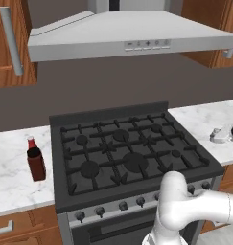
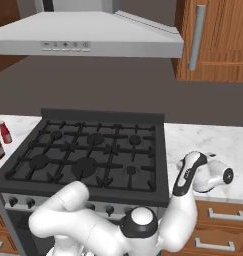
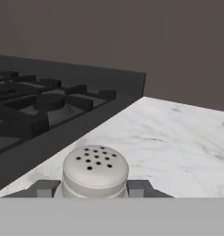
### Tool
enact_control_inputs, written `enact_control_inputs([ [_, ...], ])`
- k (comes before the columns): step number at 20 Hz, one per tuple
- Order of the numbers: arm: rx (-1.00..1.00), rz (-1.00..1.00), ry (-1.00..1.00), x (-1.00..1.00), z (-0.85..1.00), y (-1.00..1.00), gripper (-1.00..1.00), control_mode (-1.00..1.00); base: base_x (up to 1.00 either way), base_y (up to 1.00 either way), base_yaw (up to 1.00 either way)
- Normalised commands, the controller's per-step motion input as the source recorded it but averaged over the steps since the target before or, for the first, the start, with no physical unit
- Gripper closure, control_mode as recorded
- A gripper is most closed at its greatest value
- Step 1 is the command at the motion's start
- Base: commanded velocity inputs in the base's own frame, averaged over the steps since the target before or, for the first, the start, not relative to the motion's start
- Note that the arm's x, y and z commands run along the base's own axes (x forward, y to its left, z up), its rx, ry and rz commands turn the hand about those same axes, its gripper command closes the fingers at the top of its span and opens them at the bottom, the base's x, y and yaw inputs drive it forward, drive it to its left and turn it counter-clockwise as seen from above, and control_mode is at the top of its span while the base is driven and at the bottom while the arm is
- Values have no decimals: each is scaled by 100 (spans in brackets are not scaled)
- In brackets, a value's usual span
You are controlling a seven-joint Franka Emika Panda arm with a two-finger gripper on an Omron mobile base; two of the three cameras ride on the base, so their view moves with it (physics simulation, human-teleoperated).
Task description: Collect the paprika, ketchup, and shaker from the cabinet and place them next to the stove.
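Hand view: the shaker [image 3: 95,171], a pale grey-white pot with a rounded cap pierced by small dark holes, is seen upright between the two dark fingertips [image 3: 45,188] of the gripper [image 3: 92,189], which are drawn in narrowly against its sides, so that it is gripped. It is set low over the white marble counter [image 3: 178,147], just beside the raised black edge of the stove [image 3: 35,110], whose cast-iron grates are seen to the left. In the left base view the stove [image 1: 122,153] is shown with six burners and a row of front knobs, and the hand is found at the far right over the counter to the right of the stove. On the counter to the left of the stove, the paprika [image 1: 36,163] is stood upright near the stove's edge, and the ketchup [image 1: 31,142] is placed just behind it. In the right base view the wooden cabinet [image 2: 218,40] with its long grey bar handle [image 2: 195,37] is seen closed above the right-hand counter, beside the grey range hood [image 2: 88,35].
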Motion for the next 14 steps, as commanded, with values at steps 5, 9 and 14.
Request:
enact_control_inputs([
  [5,0,10,0,0,-85,-1,100,-100,0,0,0],
  [9,0,7,0,-1,-58,3,-100,-100,0,0,0],
  [14,-1,2,0,-4,11,0,-100,-100,0,0,0],
])
